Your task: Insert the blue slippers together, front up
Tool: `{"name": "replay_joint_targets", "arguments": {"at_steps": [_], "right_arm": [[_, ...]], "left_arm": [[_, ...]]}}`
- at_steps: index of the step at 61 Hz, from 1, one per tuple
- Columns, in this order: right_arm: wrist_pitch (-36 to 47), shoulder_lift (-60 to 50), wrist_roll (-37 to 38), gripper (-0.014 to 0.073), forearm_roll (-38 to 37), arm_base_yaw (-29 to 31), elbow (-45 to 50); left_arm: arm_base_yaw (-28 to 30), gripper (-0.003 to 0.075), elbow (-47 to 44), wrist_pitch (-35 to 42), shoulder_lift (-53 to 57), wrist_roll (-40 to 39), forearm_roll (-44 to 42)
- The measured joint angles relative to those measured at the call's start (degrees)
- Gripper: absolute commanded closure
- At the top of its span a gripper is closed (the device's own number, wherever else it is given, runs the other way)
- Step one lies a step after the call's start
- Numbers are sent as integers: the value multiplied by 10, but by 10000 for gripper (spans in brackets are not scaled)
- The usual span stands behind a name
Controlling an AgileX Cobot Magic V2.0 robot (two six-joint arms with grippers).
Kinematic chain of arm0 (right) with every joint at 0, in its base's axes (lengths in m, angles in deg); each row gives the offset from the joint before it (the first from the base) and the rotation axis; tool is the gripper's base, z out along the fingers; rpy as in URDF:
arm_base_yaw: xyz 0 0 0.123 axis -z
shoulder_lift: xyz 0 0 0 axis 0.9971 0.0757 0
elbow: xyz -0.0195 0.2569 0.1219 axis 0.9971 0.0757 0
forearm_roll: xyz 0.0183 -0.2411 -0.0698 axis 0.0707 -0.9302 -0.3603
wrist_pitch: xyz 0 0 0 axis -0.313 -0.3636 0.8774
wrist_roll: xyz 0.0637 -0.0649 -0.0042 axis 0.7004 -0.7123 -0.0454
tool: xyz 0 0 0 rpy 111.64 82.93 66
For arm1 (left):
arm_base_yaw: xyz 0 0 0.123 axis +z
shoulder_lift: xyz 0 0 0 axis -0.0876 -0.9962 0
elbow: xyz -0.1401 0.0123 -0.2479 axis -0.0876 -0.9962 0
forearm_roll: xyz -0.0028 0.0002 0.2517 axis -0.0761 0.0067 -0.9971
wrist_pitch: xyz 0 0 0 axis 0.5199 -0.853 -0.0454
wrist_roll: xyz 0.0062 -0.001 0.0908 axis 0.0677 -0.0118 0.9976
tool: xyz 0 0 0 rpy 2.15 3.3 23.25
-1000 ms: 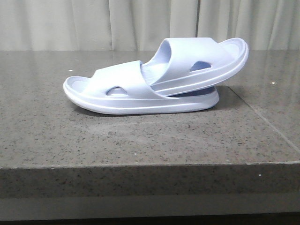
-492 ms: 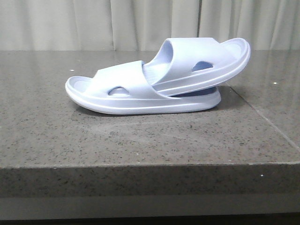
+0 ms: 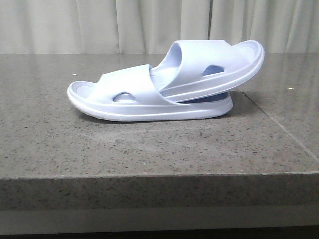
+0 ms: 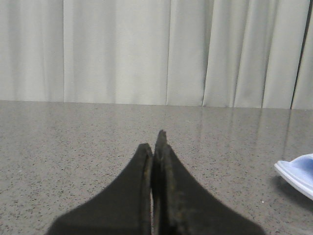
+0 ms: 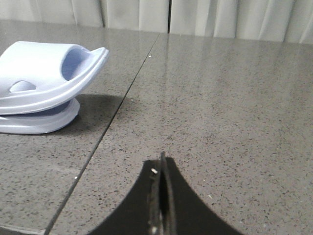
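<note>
Two pale blue slippers lie nested on the grey stone table (image 3: 149, 149). The lower slipper (image 3: 124, 102) rests flat on its sole. The upper slipper (image 3: 214, 67) has one end tucked under the lower one's strap and its other end raised to the right. In the right wrist view the pair (image 5: 44, 83) lies apart from the right gripper (image 5: 161, 161), which is shut and empty. In the left wrist view only a slipper's end (image 4: 298, 174) shows at the edge, far from the left gripper (image 4: 155, 144), which is shut and empty. Neither gripper shows in the front view.
A seam (image 3: 279, 127) runs across the tabletop to the right of the slippers; it also shows in the right wrist view (image 5: 112, 112). The table's front edge (image 3: 159, 174) is near the camera. Pale curtains (image 3: 149, 25) hang behind the table.
The slippers' picture shifts a few pixels right and back between frames; they keep the same nested pose. No gripper appears in the front view.
</note>
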Motion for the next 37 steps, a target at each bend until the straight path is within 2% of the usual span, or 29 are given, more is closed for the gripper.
{"name": "replay_joint_targets", "arguments": {"at_steps": [16, 37], "right_arm": [[92, -34, 0, 712, 0, 7, 88], [121, -35, 0, 712, 0, 10, 89]], "left_arm": [[0, 741, 0, 0, 0, 0, 0], [0, 741, 0, 0, 0, 0, 0]]}}
